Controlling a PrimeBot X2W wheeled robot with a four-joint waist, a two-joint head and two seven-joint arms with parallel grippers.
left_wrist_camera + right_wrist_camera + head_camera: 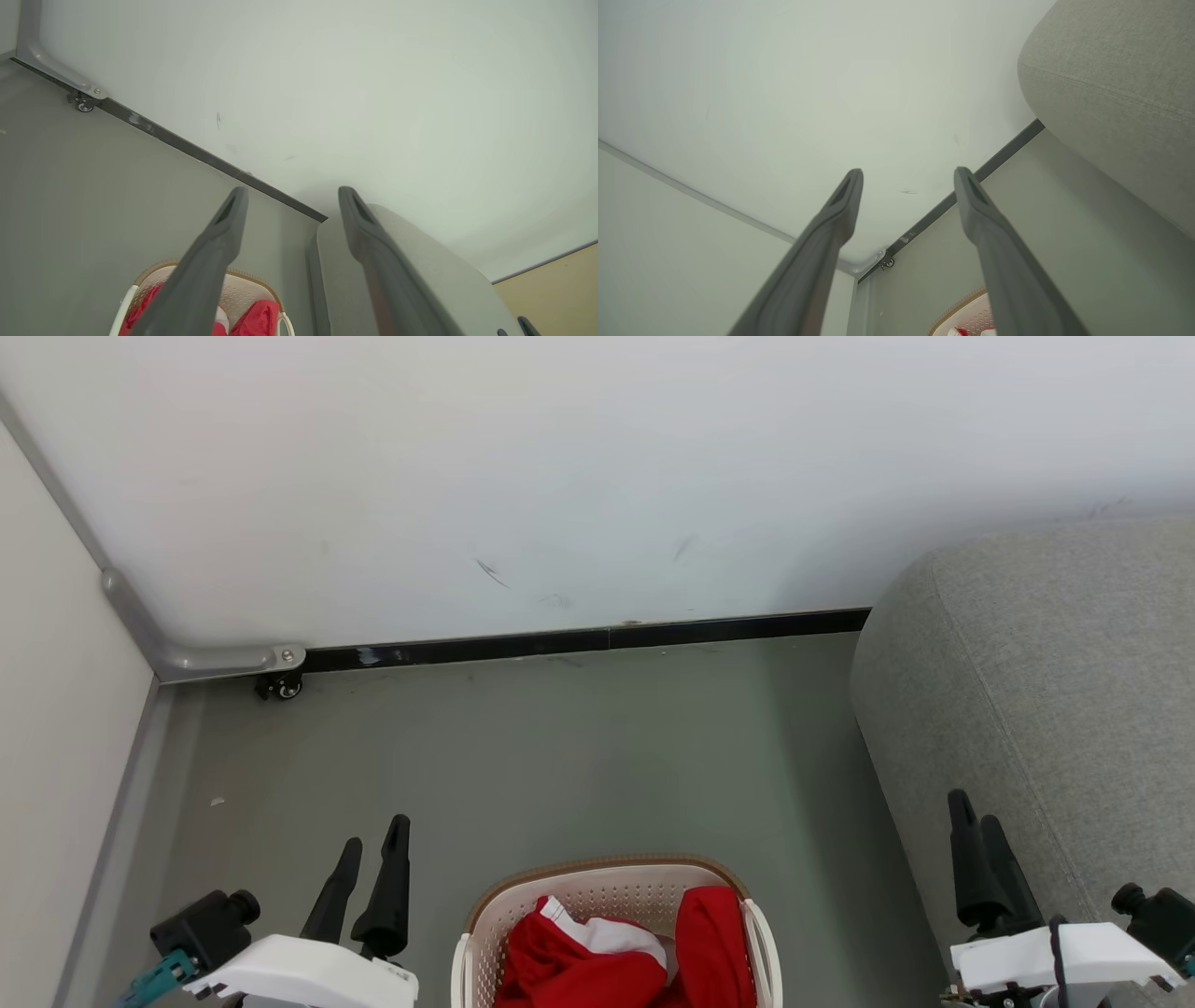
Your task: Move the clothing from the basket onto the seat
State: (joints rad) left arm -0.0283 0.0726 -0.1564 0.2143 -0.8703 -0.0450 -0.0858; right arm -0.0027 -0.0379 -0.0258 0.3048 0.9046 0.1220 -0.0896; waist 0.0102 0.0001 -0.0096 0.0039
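The cream basket [485, 915] with a brown rim stands on the floor at the bottom middle of the head view, holding red clothing [597, 961] with white bands. The grey seat [1046, 709] rises at the right. My left gripper [373, 845] hangs open to the left of the basket, nothing between its fingers. My right gripper [976, 817] sits beside the seat's side, right of the basket, open and empty. In the left wrist view the basket [247, 291], clothing [254, 319] and seat [420, 261] lie beyond my open left gripper [292, 196]. The right wrist view has my open right gripper [908, 175], the seat [1120, 93] and the basket's rim [957, 310].
A white wall [560, 476] with a black skirting strip [579, 639] closes the far side. A pale panel [47, 709] on a small caster [280, 686] bounds the left. Grey floor [560, 756] lies between the basket and the wall.
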